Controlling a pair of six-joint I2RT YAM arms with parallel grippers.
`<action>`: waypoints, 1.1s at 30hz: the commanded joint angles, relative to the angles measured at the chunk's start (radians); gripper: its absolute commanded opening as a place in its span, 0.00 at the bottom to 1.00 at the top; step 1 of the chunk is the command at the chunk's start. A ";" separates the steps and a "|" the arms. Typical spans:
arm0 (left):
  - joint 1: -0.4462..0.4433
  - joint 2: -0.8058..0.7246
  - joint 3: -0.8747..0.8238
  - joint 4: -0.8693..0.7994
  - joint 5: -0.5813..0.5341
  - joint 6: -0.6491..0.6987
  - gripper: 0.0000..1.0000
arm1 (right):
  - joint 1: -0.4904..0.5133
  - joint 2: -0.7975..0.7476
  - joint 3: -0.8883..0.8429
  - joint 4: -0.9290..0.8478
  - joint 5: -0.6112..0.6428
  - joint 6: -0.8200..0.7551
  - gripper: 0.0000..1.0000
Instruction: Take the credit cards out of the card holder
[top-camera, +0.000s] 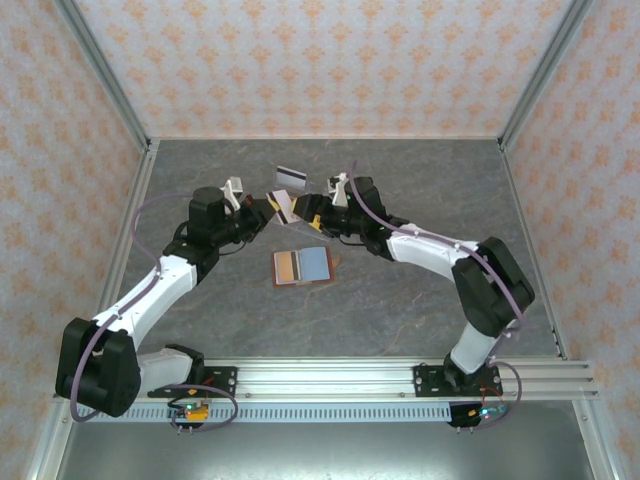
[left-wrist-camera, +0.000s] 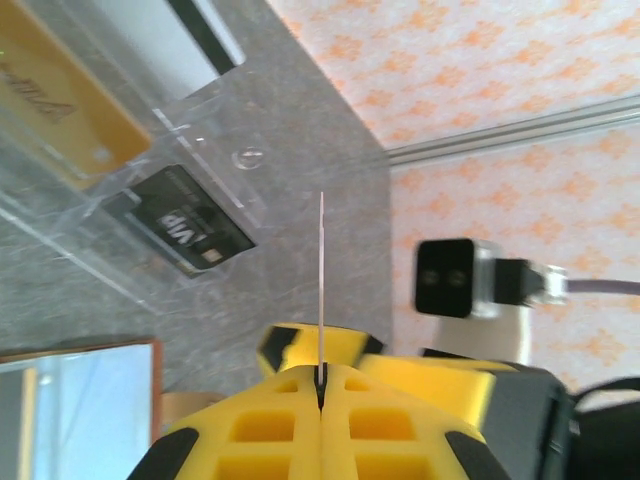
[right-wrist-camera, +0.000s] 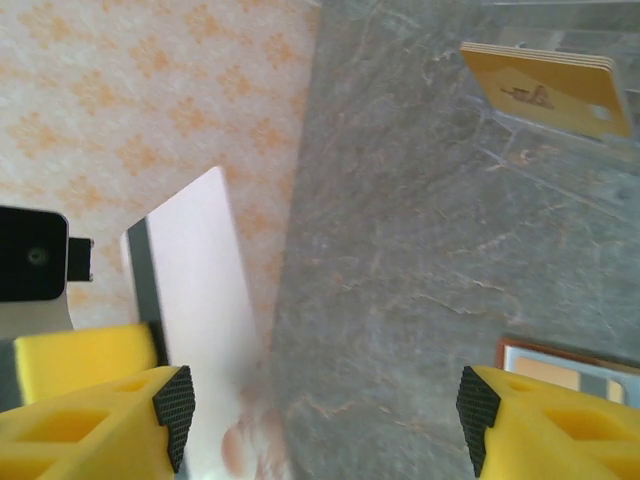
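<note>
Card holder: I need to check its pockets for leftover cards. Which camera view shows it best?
Top external: the whole card holder lies open, lining up. Left wrist shows one corner; right wrist a brown-edged corner.

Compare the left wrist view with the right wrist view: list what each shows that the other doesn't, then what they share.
Left wrist: the left gripper shut on a white credit card seen edge-on, and a black VIP card in the clear acrylic tray. Right wrist: the right gripper open, with that card's broad white face beside one finger. Both: the orange card in the tray, a corner of the brown card holder, and the grey table.
</note>
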 joint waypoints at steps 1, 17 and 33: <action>0.014 -0.027 -0.018 0.112 0.039 -0.074 0.00 | -0.017 0.029 0.026 0.204 -0.099 0.136 0.71; 0.033 -0.042 -0.046 0.157 0.050 -0.113 0.00 | -0.032 0.047 0.001 0.408 -0.213 0.267 0.40; 0.039 -0.039 -0.067 0.150 0.042 -0.113 0.03 | -0.032 0.047 0.013 0.347 -0.235 0.209 0.01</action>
